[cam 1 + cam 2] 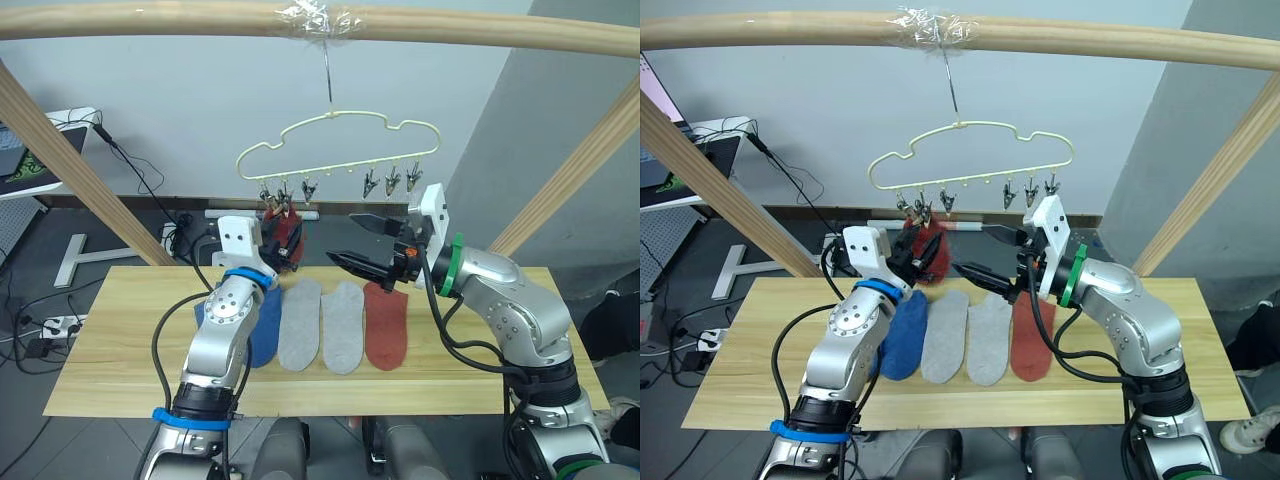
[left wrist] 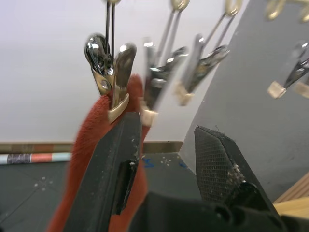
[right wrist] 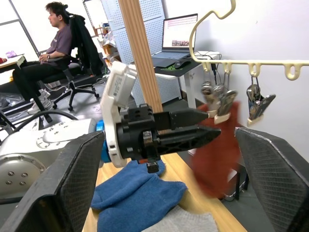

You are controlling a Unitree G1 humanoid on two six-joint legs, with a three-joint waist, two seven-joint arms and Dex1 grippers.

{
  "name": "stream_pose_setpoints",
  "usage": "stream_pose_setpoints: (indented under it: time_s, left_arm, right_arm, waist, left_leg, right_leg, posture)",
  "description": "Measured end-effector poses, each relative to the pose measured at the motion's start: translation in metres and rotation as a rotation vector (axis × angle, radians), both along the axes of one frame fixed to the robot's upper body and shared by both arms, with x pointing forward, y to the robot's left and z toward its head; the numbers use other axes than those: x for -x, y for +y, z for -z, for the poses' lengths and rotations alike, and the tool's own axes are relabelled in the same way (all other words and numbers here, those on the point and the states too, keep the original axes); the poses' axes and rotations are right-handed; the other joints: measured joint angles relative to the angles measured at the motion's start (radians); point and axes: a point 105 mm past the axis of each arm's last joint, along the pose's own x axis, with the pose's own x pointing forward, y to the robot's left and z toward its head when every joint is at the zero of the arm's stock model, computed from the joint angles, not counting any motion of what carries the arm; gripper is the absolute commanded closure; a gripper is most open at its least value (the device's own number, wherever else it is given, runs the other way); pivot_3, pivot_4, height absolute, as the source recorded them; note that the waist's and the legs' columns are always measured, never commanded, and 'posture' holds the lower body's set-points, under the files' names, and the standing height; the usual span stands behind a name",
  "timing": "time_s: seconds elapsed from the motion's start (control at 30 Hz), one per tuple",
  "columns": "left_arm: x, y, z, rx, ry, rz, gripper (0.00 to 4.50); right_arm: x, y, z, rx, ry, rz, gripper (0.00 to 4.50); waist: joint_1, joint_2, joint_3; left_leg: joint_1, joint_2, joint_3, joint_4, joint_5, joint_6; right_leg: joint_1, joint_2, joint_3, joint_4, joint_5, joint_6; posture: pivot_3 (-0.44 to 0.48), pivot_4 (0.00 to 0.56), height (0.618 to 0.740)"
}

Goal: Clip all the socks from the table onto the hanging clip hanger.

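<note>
The left gripper (image 1: 285,243) is raised to the left end of the clip hanger (image 1: 335,145), its two black fingers (image 2: 108,179) spread apart and gripping nothing. One rust-red sock (image 1: 932,250) hangs from a clip (image 2: 112,79) directly above that gripper, the fabric lying against the outer face of one finger rather than between the two (the left wrist view shows this most plainly). The neighbouring clips (image 2: 161,77) dangle just beside it, holding nothing.

The right gripper (image 1: 368,245) is also released, its fingers wide apart, and it points across toward the left gripper from higher up, with a gap between them. In the right wrist view the hanging sock sits just past the left gripper's fingertips, under the hanger's rail, and a second clip (image 3: 258,101) hangs beside it.

Below both grippers the counter (image 1: 130,350) carries the remaining socks in a row: a blue sock (image 1: 902,335) under the left gripper, partly hidden by that arm, then two light grey socks (image 1: 322,322) side by side, then a second rust-red sock (image 1: 386,325) beneath the right gripper. The wrist view shows crumpled blue fabric (image 3: 137,193), so I cannot tell how many blue socks lie there.

The hanger's hook is taped to a wooden pole (image 1: 480,32) overhead. A person (image 3: 50,46) sits at a desk in the background.
</note>
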Motion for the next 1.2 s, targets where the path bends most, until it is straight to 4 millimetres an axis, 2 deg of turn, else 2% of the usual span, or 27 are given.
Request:
stream_pose_setpoints:
  time_s: [0.1, 0.3, 0.5, 0.7, 0.97, 1.2]
  left_arm:
    - [-0.008, 0.001, -0.006, 0.013, -0.029, -0.028, 2.45]
    - [-0.014, 0.0, -0.006, 0.011, -0.046, -0.047, 2.45]
    - [-0.021, 0.001, -0.018, 0.013, -0.094, -0.076, 2.45]
    - [-0.028, -0.002, -0.02, 0.019, -0.097, -0.073, 2.45]
    - [-0.03, -0.002, -0.031, 0.024, -0.142, -0.075, 2.45]
    - [-0.03, -0.001, -0.033, 0.023, -0.154, -0.083, 2.45]
  right_arm:
    - [-0.001, 0.001, -0.007, -0.002, -0.022, 0.002, 0.0]
    - [-0.002, 0.0, -0.007, -0.003, -0.02, 0.006, 0.0]
    - [-0.003, -0.002, -0.007, 0.006, -0.021, 0.022, 0.0]
    - [-0.003, -0.003, -0.011, -0.001, -0.029, 0.018, 0.0]
    - [-0.004, -0.004, -0.011, 0.005, -0.03, 0.024, 0.0]
    - [-0.004, -0.004, -0.012, 0.005, -0.031, 0.026, 0.0]
  waist:
    - [0.0, 0.0, 0.0]
    - [0.0, 0.0, 0.0]
    - [-0.001, 0.0, 0.0]
    - [-0.001, 0.0, 0.0]
    - [-0.001, 0.0, 0.0]
    - [-0.001, 0.0, 0.0]
  left_leg:
    - [0.0, 0.0, -0.001, 0.001, 0.0, 0.0]
    - [0.0, 0.0, -0.002, 0.002, 0.0, 0.0]
    - [0.0, 0.0, -0.002, 0.003, 0.0, 0.0]
    - [0.0, 0.0, -0.002, 0.004, 0.0, 0.0]
    - [-0.004, 0.002, -0.002, 0.013, 0.0, 0.0]
    - [-0.005, 0.001, -0.002, 0.015, 0.0, 0.0]
  right_leg:
    - [0.0, 0.0, -0.003, 0.001, 0.0, 0.0]
    - [0.001, 0.0, -0.005, 0.002, 0.0, 0.0]
    - [0.001, 0.0, -0.006, 0.002, 0.0, 0.0]
    - [0.001, 0.0, -0.006, 0.003, 0.0, 0.0]
    - [0.002, 0.0, -0.007, 0.005, 0.0, 0.0]
    - [0.003, 0.0, -0.007, 0.005, 0.0, 0.0]
  posture:
    - [0.005, 0.187, 0.74]
    - [-0.001, 0.188, 0.74]
    - [-0.009, 0.194, 0.74]
    - [-0.009, 0.194, 0.74]
    - [-0.016, 0.202, 0.74]
    - [-0.016, 0.206, 0.74]
